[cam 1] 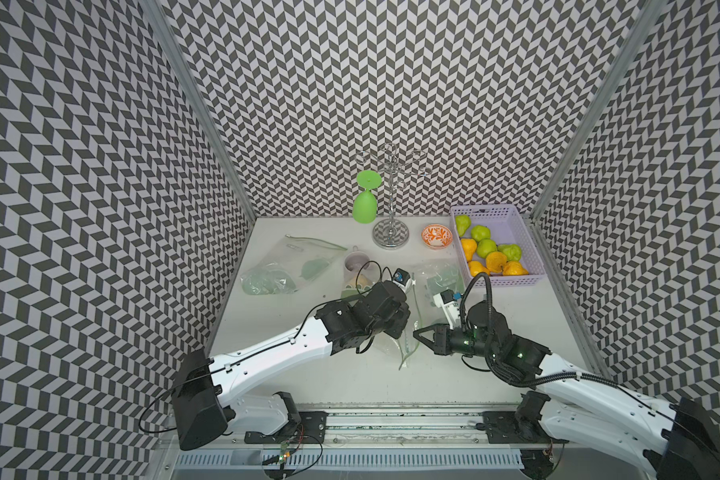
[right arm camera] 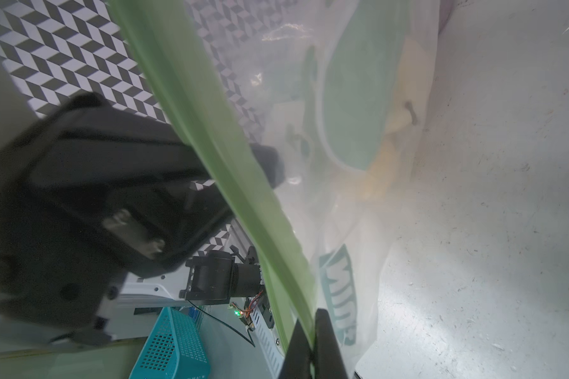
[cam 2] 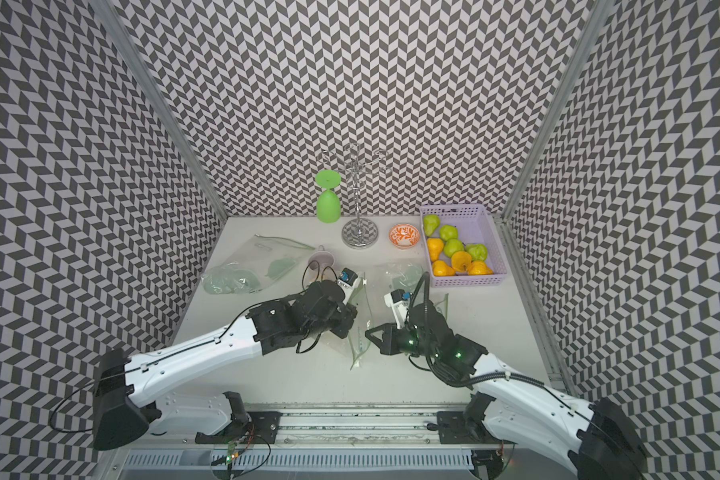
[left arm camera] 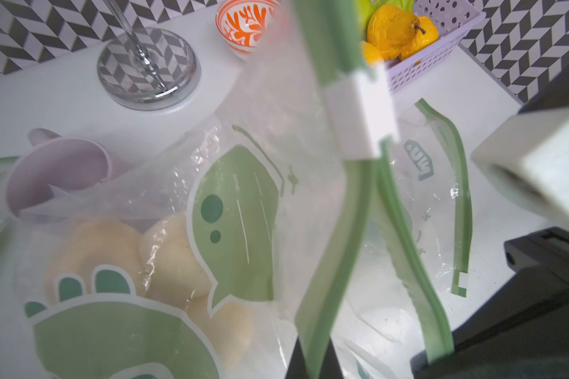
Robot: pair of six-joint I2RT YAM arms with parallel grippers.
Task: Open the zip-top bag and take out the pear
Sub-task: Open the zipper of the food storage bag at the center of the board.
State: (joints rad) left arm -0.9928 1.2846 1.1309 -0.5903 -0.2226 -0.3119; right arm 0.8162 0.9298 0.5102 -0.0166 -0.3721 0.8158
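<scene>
Both pinch zip-top bag (left arm camera: 243,197) seal (left arm camera: 349,213): left gripper (left arm camera: 312,361), right gripper (right arm camera: 312,347); seal runs near-to-far.

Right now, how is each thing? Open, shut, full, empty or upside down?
Held bag, zip partly open, gripped by both grippers.
Pear, inside the held bag.
Left gripper, shut on one zip edge.
Right gripper, shut on the other zip edge.
Green glass, upside down.
Orange bowl, upright, empty.
Basket, holding green and yellow pears.
Second bag, lying flat.
</scene>
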